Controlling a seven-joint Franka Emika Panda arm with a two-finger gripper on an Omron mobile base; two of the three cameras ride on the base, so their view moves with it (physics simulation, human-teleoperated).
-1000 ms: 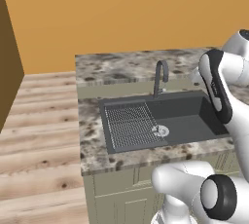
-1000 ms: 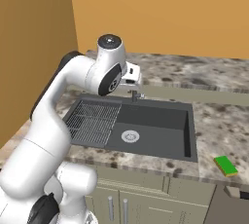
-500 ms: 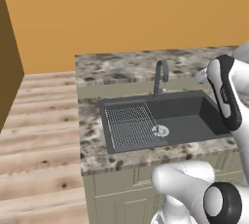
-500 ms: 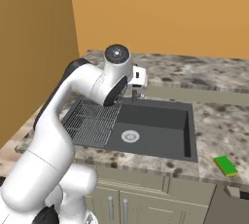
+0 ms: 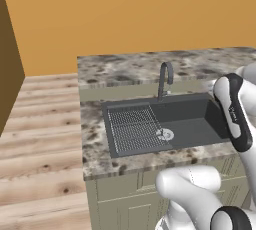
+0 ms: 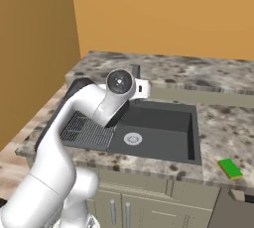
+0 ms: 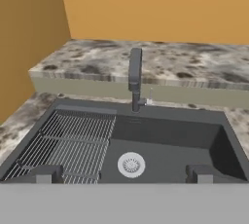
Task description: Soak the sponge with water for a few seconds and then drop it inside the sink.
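Sponge (image 6: 230, 168) (green, blocky) on speckled counter (image 6: 233, 133)

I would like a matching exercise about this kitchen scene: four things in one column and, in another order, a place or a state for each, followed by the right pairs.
Things:
1. sponge
2. faucet
3. drain
4. gripper

Places or states:
A. at the back rim of the sink, arched, no stream of water seen
B. open, nothing between the fingertips, above the basin
C. on the counter to the right of the sink, green
D. round and pale, in the basin floor beside the ribbed grid

Pairs: 1-C, 2-A, 3-D, 4-B
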